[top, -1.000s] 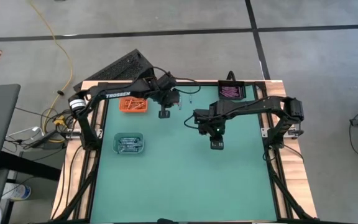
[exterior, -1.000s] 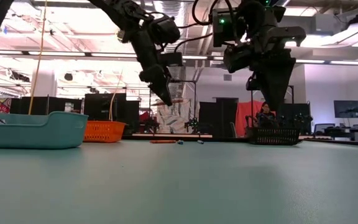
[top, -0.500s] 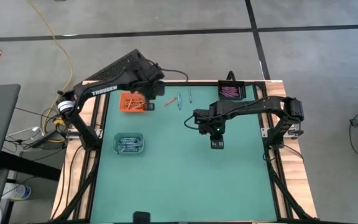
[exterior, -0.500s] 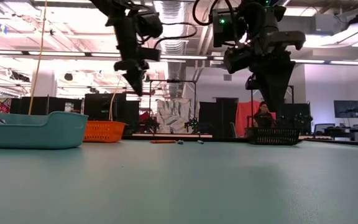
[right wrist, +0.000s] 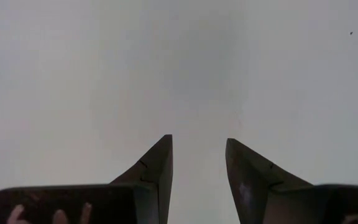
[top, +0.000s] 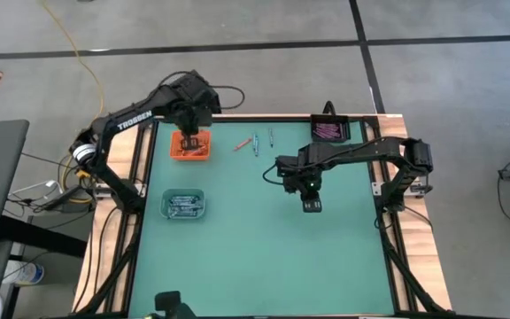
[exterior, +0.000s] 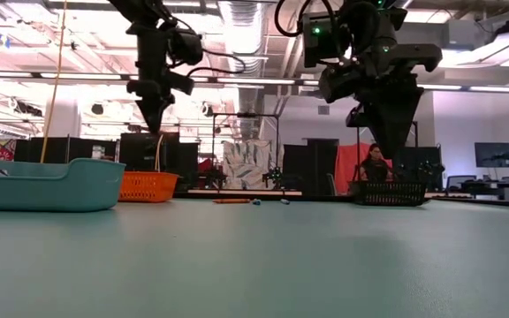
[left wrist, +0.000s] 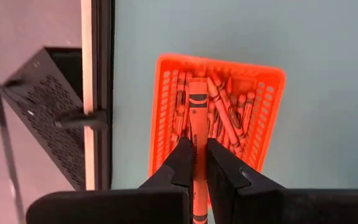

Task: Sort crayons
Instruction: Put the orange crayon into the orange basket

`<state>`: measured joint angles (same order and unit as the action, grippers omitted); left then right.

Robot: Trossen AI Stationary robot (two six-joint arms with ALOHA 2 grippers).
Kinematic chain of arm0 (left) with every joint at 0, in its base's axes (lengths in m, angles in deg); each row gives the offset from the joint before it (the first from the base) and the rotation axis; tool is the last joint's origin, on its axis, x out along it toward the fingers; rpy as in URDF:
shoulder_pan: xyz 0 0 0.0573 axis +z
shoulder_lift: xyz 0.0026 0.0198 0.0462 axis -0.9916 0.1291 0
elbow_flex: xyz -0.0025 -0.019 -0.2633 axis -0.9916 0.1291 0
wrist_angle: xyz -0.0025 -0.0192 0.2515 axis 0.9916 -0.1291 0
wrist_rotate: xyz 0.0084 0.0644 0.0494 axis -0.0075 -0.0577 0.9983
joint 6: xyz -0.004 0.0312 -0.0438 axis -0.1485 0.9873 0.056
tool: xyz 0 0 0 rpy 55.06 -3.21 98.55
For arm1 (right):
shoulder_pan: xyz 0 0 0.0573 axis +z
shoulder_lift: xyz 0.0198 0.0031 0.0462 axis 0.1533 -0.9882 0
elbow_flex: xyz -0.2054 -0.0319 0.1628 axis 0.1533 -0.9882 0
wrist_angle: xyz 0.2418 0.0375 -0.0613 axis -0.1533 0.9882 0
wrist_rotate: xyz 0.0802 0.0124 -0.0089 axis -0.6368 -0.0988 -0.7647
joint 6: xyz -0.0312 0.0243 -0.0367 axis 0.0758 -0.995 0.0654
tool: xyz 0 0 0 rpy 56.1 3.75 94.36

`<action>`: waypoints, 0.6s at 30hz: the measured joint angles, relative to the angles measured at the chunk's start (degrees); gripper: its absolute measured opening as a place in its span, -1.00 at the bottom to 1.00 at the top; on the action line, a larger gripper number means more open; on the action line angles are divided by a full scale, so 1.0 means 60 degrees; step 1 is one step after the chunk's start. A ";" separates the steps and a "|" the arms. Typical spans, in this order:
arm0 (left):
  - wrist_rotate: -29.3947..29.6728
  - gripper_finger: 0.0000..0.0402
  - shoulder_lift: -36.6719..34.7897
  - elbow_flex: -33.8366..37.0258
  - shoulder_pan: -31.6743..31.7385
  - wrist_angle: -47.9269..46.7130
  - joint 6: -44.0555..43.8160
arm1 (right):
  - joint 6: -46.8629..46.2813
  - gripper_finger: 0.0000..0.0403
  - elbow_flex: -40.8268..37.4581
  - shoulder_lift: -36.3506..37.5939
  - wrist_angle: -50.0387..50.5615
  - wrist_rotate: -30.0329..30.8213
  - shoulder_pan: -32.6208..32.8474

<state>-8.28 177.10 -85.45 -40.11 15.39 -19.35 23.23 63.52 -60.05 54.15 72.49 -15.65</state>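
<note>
Even overhead light, one washed-out wrist view

From above, the green-topped desk [top: 264, 239] is evenly lit, with only small soft shadows close under the dark arms and no glare. At desk height, bright ceiling strip lights [exterior: 51, 75] backlight the arms into near silhouettes, the near desk surface is soft and out of focus, and the far room is sharper. The left wrist view is crisp: the orange plastic mesh tray [left wrist: 266, 118] and the orange-red crayon [left wrist: 196, 143] are readable. The right wrist view is pale and washed out behind the dark claw fingers [right wrist: 157, 168].
</note>
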 joint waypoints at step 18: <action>-0.0554 -0.97 0.0036 0.1300 0.0897 0.0314 0.0716 | 0.0181 -0.30 0.0000 0.0000 -0.0003 0.0001 0.0277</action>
<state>-11.60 177.31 -77.65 -34.73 17.27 -15.05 24.31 63.52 -60.05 54.13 72.49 -13.99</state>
